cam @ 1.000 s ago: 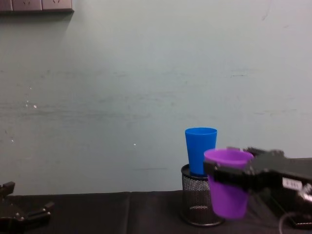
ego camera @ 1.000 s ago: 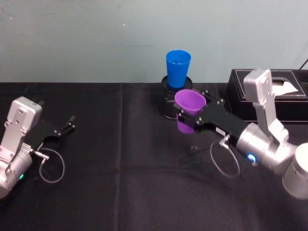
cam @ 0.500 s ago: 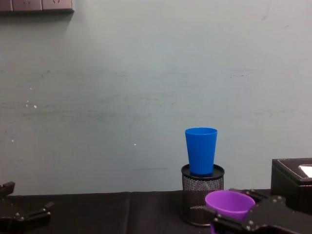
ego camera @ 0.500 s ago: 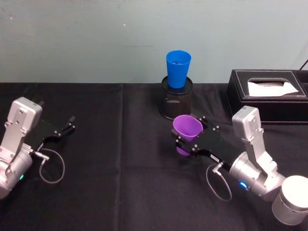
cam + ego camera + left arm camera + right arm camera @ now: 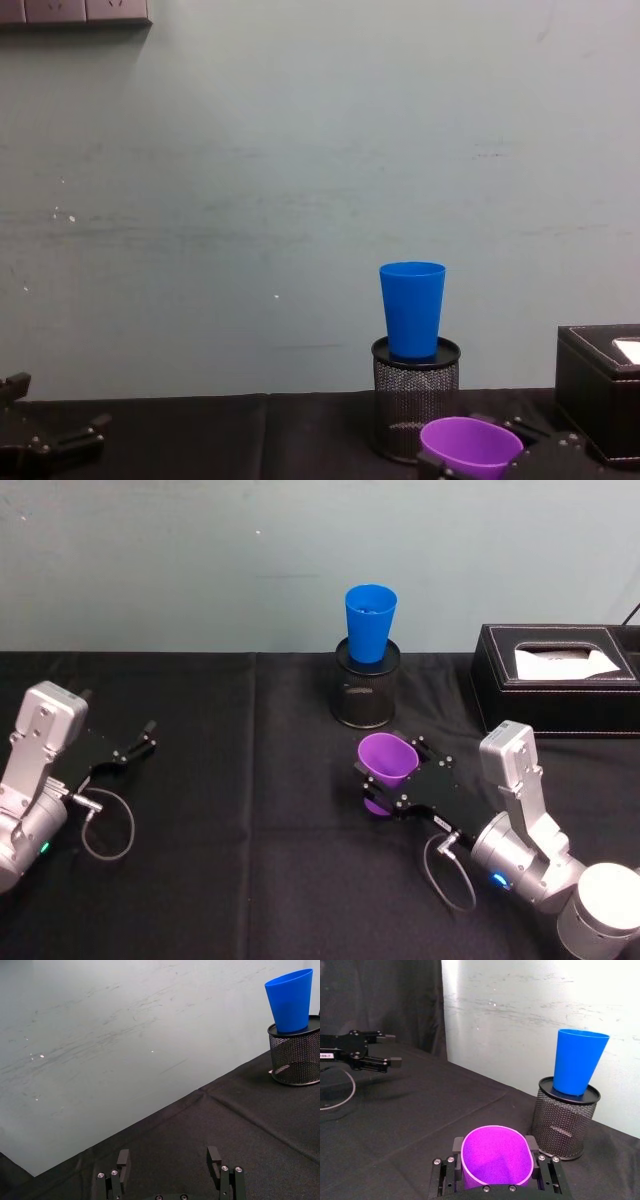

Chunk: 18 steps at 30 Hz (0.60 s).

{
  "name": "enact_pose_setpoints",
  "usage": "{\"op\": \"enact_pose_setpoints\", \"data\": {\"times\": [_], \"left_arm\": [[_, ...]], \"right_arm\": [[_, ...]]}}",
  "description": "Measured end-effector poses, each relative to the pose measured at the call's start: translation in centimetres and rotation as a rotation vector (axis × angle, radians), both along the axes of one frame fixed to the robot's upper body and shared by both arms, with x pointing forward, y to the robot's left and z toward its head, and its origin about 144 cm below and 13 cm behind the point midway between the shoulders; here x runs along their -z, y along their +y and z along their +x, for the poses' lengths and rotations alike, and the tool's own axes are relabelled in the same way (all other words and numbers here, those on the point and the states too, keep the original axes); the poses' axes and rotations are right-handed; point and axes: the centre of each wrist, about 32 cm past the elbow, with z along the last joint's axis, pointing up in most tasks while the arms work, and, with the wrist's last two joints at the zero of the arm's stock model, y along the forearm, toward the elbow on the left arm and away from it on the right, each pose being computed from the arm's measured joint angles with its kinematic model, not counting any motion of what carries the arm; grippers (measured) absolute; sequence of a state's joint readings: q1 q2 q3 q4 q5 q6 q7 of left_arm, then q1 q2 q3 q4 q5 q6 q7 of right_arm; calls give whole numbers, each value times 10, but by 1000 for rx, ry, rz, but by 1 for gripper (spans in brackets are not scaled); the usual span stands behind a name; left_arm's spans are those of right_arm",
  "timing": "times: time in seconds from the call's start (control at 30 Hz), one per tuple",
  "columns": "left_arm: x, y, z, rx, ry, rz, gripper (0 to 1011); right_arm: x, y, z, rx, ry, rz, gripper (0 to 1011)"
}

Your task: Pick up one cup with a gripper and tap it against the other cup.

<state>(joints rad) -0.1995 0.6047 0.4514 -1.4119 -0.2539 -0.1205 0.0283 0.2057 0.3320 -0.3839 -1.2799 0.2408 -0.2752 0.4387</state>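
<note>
right gripper (image 5: 388, 780) clamping the purple cup (image 5: 386, 763) low over the black tablecloth (image 5: 250, 880), in front of the blue cup (image 5: 369, 622).

the purple cup, a smooth handleless plastic tumbler tapering to its base, is sitting upright between the flat black jaws, which are pressing on its two sides; it is lying nearer the robot than the black mesh pen holder (image 5: 365, 685) and apart from it. the blue cup, taller and narrower, is standing upright on the holder's flat lid. the right arm's silver wrist is angling in from the lower right, its blue ring light glowing. compared with a second ago, the purple cup is lower and farther from the blue cup. a black leather-look tissue box (image 5: 556, 677) is resting at the right. the left gripper (image 5: 135, 743) is hovering idle above the cloth at the left, fingers spread.
</note>
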Motion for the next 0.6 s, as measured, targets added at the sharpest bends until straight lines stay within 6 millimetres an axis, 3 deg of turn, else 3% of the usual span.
{"op": "enact_pose_setpoints", "data": {"times": [0.5,0.6], "left_arm": [[0,0,0,0,0,0,1000],[0,0,0,0,0,0,1000]], "right_arm": [[6,-1,-1,4,11,16,739],[6,-1,-1,3,11,15,781]]}}
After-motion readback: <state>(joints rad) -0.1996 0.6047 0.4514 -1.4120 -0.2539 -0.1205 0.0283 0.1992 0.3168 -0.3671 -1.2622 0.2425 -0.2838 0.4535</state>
